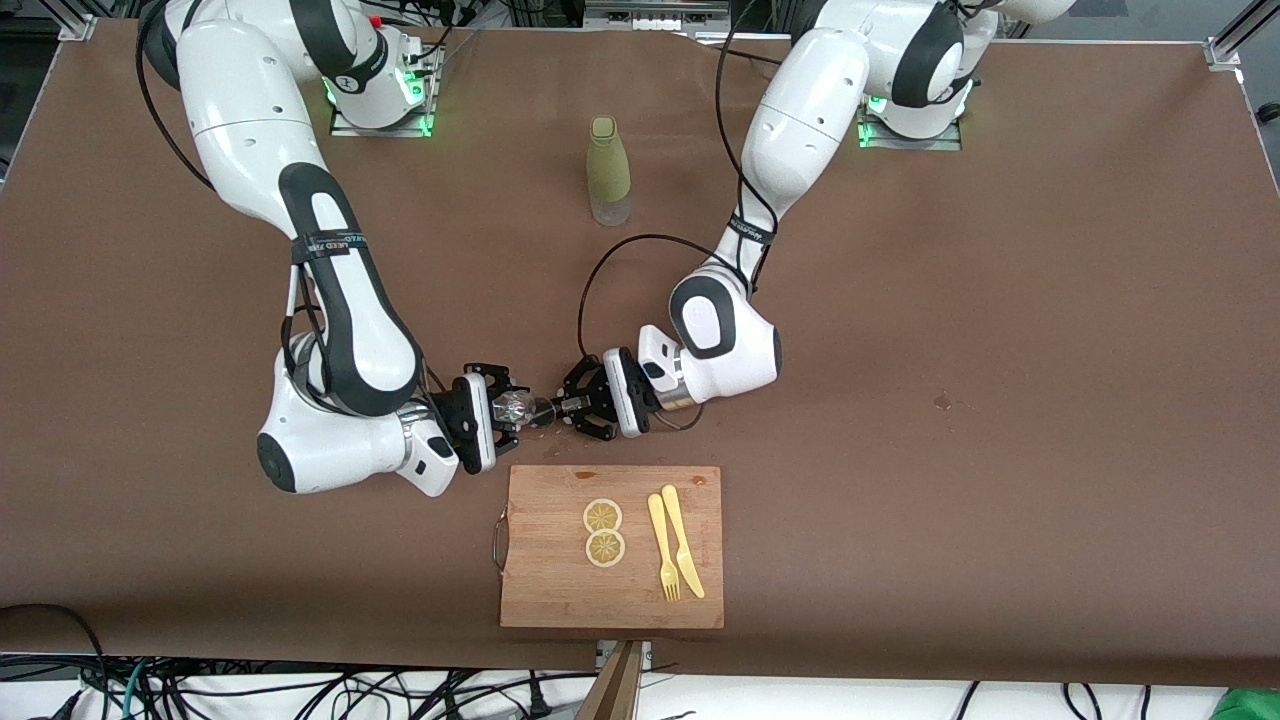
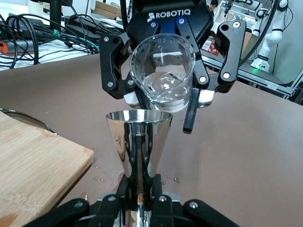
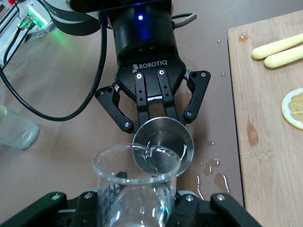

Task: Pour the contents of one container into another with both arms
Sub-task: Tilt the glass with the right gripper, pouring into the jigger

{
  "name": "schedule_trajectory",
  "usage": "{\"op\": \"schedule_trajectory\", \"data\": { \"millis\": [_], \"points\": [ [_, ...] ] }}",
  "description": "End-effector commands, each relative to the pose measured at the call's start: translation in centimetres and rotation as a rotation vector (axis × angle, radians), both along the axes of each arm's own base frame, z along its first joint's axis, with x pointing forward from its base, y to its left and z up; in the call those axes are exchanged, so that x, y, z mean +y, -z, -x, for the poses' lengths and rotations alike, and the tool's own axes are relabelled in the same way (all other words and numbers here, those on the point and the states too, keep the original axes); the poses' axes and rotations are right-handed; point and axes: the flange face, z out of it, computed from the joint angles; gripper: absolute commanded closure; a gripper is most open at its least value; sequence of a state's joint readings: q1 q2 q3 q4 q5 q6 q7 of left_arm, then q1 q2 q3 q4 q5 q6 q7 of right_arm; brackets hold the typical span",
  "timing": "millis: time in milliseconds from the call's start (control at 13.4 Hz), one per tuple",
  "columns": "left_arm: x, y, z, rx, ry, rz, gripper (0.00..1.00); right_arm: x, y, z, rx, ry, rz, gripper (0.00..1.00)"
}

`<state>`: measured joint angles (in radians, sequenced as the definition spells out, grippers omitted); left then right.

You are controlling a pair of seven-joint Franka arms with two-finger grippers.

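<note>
My right gripper (image 1: 505, 408) is shut on a clear glass beaker (image 1: 517, 407), tipped sideways with its lip over a steel cone-shaped jigger (image 1: 545, 412). My left gripper (image 1: 570, 410) is shut on that jigger's stem. In the left wrist view the jigger (image 2: 138, 137) stands upright above my left gripper (image 2: 140, 182), and the beaker (image 2: 163, 71) leans toward it with water pooled at its spout. In the right wrist view the beaker (image 3: 135, 189) rises from my right gripper (image 3: 135, 201), its rim touching the jigger (image 3: 163, 144), which holds some water.
A wooden cutting board (image 1: 545, 590) lies just nearer to the front camera, carrying two lemon slices (image 1: 603, 516) and a yellow fork and knife (image 1: 668, 545). A green bottle (image 1: 608, 170) stands between the arms' bases. Water drops (image 3: 215, 175) wet the table under the jigger.
</note>
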<state>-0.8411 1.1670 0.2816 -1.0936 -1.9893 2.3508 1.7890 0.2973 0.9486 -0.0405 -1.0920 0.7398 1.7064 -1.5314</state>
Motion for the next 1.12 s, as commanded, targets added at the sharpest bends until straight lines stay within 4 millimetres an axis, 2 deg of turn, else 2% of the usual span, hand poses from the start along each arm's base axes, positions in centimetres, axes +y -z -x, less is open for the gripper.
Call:
{"op": "schedule_trajectory", "data": {
  "millis": [0,521,596,1043],
  "points": [
    [-0.7,-0.2,-0.4,-0.006,-0.02,0.026,1.0,0.7,-1.1,0.0,-0.009,-0.007,0.038,0.67],
    [-0.6,-0.1,-0.4,-0.006,-0.019,0.023,1.0,0.6,-1.1,0.2,0.003,-0.001,0.124,0.67],
    [-0.7,-0.1,-0.4,-0.006,-0.018,0.024,1.0,0.6,-1.7,0.0,-0.005,0.002,0.138,0.67],
    [-0.6,-0.1,-0.5,-0.009,-0.018,0.025,1.0,2.1,-2.1,0.5,0.001,0.003,0.181,0.67]
  ]
}}
